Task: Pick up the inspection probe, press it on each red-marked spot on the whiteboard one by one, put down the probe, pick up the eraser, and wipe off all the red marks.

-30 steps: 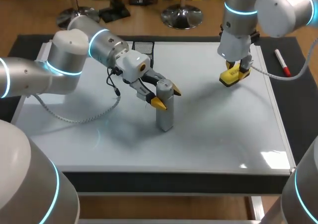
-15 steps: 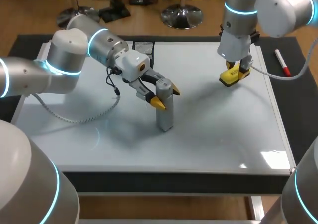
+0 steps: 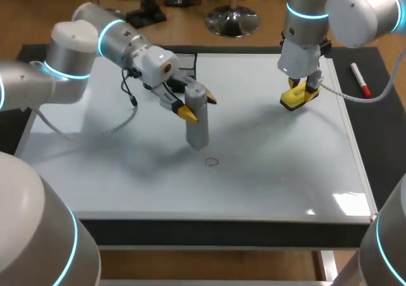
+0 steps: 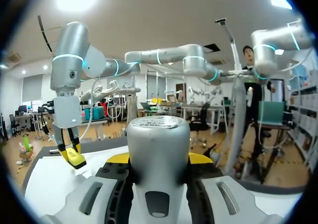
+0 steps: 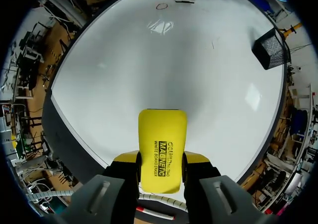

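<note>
Item: your probe (image 3: 197, 124), clamped in the left jaws, has drawn back and left off the red mark (image 3: 212, 162), now uncovered and likely pressed; right jaws grip the eraser (image 3: 294, 98) far right of it, wiping pending.

Print stands on the yellow eraser (image 5: 162, 149): three short lines of capital lettering on its upper face, near the end held in the pincer, running lengthwise along the eraser in the right wrist view. From the head view it is too small for the lettering to be read. The flat top of the inspection probe (image 4: 159, 123) carries a round label with fine print, too small to make out. On the whiteboard (image 3: 285, 172) a small red ring (image 3: 212, 162) is drawn by hand, a plain mark rather than a letter or numeral
</note>
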